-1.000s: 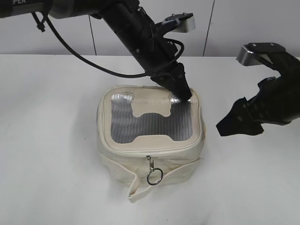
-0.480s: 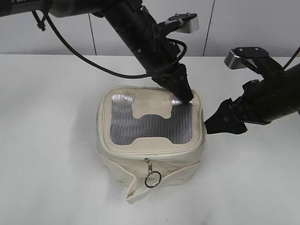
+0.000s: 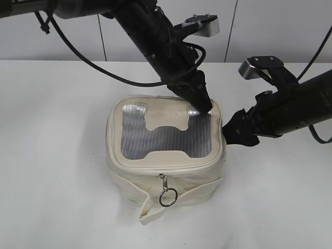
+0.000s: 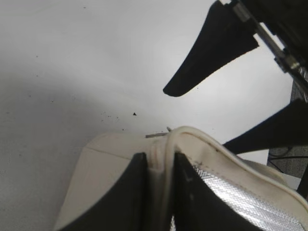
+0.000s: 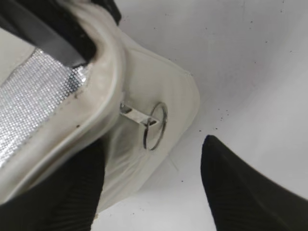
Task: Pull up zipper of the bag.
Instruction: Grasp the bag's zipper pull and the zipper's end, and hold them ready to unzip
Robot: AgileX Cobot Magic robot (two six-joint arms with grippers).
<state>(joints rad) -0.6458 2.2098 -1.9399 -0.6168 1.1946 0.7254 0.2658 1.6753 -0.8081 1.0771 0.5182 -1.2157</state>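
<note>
White counter [image 3: 57, 155] stretches wide and bare to the left and near side of the small boxy cream-white fabric bag [image 3: 166, 171], which sits at the middle with its grey mesh window panel [image 3: 165, 139] facing up; pale wall panels close off the far edge. To the right of the bag the room is tight, because my right gripper [image 3: 236, 132] sits just beside the bag's right wall.

My left gripper [image 3: 202, 106] reaches down from the far left onto the bag's far right corner, and its jaws are pinching the raised cream lid edge [image 4: 166, 159] between them, one finger on each side.

My right gripper's jaws are spread wide. In the right wrist view they flank the bag's corner, where one small silver metal zipper pull with a ring [image 5: 149, 122] sticks out from the cream zipper track [image 5: 103, 98]; neither finger touches it. A second silver ring pull [image 3: 167, 194] hangs on the near wall, above the flat cream strap [image 3: 176, 199].
</note>
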